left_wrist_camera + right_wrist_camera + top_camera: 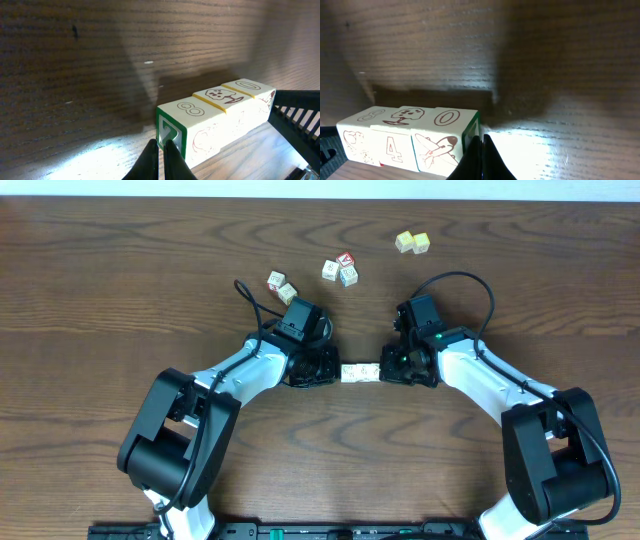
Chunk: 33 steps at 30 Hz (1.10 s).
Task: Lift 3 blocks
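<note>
The left gripper [336, 372] and the right gripper [383, 370], both shut tight, press a row of three letter blocks [360, 372] between their tips.

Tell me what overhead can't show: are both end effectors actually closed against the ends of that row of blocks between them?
Observer: Left wrist view shows the left end effector shut, fingertips butted on the green-bordered end face of the 8 block.
Operator: Right side?
Observer: The right end effector is shut too, tips against the green-edged end of the 0 block.
Operator: Row straight?
Observer: Yes, all three sit flush in line; the middle block shows a tree on top and a 4 on its side.
</note>
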Available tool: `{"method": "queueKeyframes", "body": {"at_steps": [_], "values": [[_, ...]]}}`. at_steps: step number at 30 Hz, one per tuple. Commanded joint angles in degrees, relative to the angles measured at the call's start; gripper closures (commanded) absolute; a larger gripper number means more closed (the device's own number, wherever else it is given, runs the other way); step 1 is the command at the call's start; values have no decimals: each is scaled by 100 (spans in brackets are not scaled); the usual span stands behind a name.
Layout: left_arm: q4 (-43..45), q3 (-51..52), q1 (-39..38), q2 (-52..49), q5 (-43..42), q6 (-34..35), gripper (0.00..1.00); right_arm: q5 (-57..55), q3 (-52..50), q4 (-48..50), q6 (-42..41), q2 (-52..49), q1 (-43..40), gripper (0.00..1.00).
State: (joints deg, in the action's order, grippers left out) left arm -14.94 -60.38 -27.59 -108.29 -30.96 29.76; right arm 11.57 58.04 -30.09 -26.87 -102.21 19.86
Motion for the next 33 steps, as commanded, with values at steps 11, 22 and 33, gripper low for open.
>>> {"method": "queueKeyframes", "body": {"at_steps": [11,22,33], "values": [[37,15,-11,-17,11,-37,93,109,94,90,514,20,7,99],[50,15,-11,-15,-131,-35,93,592,94,227,597,20,7,99],[48,15,-11,11,-214,-35,93,848,94,286,595,22,13,99]]}}
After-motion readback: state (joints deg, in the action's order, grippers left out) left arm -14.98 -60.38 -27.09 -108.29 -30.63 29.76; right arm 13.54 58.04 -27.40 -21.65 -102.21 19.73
